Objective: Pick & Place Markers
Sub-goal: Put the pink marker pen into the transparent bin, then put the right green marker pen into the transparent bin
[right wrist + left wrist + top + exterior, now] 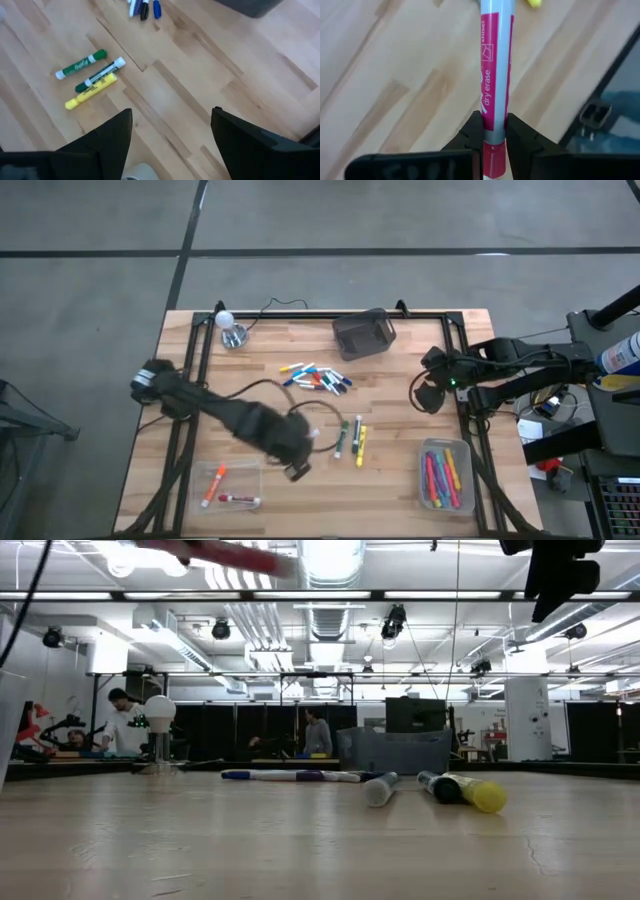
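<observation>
My left gripper (297, 470) hovers over the table's near middle, shut on a white marker with a pink label (495, 75). In the low view that marker shows as a red blur (220, 555) high above the table. A loose pile of markers (315, 377) lies at the centre. A green, a green-and-white and a yellow marker (90, 75) lie side by side nearer. An orange marker and a red-capped one lie in the clear left tray (228, 485), and several coloured ones in the clear right tray (445, 475). My right gripper (425, 395) hangs open over the table's right side, holding nothing. My left gripper pinches the marker between its two fingers, on the grey band near one end of the barrel (494, 134). The rest of the marker runs out ahead, past the fingertips (474, 125). The marker is lifted clear of the table.
A dark mesh bin (363, 333) stands at the far centre and a small lamp with a round bulb (230, 328) at the far left, its cable trailing along the far edge. Bare wood lies between the two trays. People stand in the room behind the table.
</observation>
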`<move>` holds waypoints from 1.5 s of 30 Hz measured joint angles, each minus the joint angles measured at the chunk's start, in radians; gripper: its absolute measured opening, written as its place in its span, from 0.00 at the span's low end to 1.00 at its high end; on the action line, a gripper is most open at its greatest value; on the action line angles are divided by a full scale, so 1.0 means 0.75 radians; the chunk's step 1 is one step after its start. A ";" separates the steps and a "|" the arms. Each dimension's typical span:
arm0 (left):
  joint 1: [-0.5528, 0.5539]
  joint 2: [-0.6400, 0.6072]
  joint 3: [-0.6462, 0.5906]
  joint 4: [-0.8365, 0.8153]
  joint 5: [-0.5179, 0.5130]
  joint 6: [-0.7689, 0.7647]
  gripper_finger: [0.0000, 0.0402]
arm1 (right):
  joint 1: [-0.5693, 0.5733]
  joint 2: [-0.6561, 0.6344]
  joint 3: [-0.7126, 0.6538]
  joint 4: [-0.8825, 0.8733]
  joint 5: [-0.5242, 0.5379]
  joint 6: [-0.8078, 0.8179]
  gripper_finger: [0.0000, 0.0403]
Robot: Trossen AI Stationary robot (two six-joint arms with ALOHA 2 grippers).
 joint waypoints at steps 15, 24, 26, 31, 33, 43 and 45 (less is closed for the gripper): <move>-0.478 -0.036 -0.046 -0.267 0.022 -0.404 0.15 | 0.001 0.083 -0.052 0.065 -0.003 -0.064 0.64; -0.532 -0.057 -0.398 0.004 0.271 -0.483 0.15 | 0.001 0.120 -0.052 0.104 -0.006 -0.063 0.64; -0.531 -0.059 -0.471 0.068 0.356 -0.517 0.15 | 0.001 0.120 -0.052 0.103 -0.006 -0.053 0.64; -0.532 -0.066 -0.586 0.080 0.488 -0.611 0.15 | 0.001 0.114 -0.052 0.103 -0.029 -0.021 0.64; -0.532 -0.076 -0.593 0.070 0.485 -0.614 0.15 | 0.001 0.116 -0.052 0.104 -0.040 -0.022 0.64; -0.529 -0.183 -0.592 0.117 0.373 -0.743 0.30 | 0.001 0.116 -0.052 0.129 -0.040 -0.029 0.64; -0.529 -0.203 -0.592 0.089 0.358 -0.769 0.34 | 0.001 0.116 -0.052 0.141 -0.040 -0.033 0.64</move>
